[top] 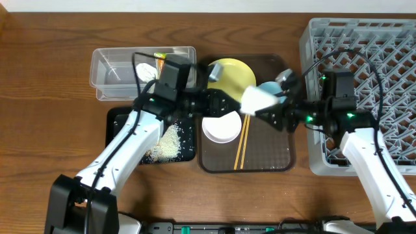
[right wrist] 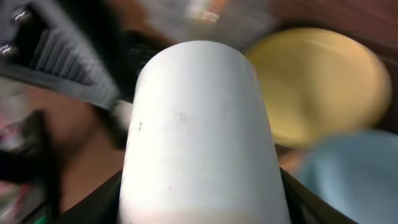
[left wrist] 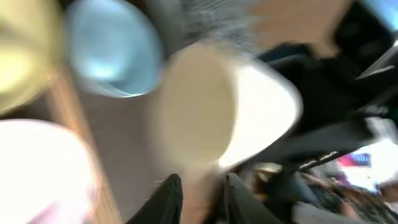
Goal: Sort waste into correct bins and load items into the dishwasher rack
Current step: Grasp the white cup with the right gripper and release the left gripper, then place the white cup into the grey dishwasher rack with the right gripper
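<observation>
Wooden table [top: 52, 78] stretching under my arms, my right gripper [top: 272, 109] clamping the white cup [top: 259, 99] on its side above the brown tray [top: 273, 153], my left gripper [top: 235, 106] hovering at its mouth, grip too blurred to tell, grey rack [top: 390, 52] sitting at right.

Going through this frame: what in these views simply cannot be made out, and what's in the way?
- Left wrist view: motion blur; whether the left claw touches the small white cup is unclear.
- Right wrist view: the cup fills the frame, hiding the right claw's fingertips.
- Overhead: the left arm covers part of the black tray and clear tub.
- Overhead: the dishwasher rack is cut by the right edge.
</observation>
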Motion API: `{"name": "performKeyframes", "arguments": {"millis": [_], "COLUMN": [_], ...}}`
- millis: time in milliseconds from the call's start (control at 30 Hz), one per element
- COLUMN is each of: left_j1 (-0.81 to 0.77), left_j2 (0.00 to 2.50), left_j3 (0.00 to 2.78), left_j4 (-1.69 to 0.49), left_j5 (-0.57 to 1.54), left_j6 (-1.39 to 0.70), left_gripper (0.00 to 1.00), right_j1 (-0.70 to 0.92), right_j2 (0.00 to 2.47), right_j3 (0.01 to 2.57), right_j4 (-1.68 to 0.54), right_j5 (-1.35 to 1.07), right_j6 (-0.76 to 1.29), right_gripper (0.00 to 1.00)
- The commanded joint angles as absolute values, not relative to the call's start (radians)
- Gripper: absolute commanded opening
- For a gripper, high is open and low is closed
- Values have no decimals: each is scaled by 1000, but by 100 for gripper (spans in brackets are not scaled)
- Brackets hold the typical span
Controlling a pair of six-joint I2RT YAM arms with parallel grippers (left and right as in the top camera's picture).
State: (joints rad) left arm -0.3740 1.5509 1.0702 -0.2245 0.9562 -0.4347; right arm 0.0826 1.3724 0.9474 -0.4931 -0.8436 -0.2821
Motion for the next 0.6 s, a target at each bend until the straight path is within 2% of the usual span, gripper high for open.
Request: {"name": "performKeyframes", "arguments": {"millis": [0,267,433,567], "left_j1": [-329,-221,-190,-188], "left_j2": [1518,1395,1313,1292], "left_j3": [1063,1063,1063,1063], "left_j4": [-282,-491,-592,-604], "left_j5": [740,463,257,242], "left_j6": [-268,-213,-214,-214], "left_gripper": [27,28,35,35], "right_j1": [43,-56,-131,-215], "right_j2": [1333,1287,1288,1295], "right_j3": [989,1174,1248,1250], "right_j4": [-533,-832,-976,-1055], "right_j5": [-678,-332,-116,15], "right_j6": [-204,-124,-50,58], "right_gripper": [21,1,1,1]}}
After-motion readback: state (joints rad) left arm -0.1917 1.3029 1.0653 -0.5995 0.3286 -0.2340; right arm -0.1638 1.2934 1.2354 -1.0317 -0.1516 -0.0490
